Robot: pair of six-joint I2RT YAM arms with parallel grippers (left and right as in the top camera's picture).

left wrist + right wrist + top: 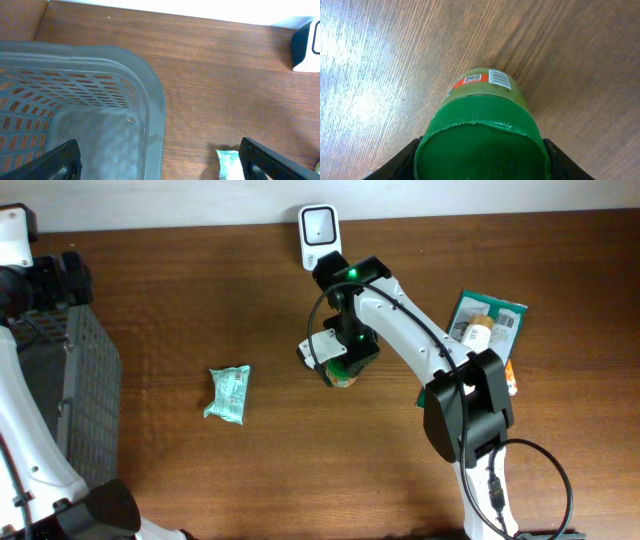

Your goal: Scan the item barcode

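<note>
The right gripper (341, 358) has its jaws half closed on the green lid of a jar (482, 100), near the white scanner (318, 228) and in front of it. Far to the left of the scanner, the left gripper (161, 162) stands wide open over a grey basket (105, 65) and holds nothing.

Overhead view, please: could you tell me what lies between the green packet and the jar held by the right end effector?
Nothing: in the overhead view, only bare wooden table separates the green packet from the jar.
</note>
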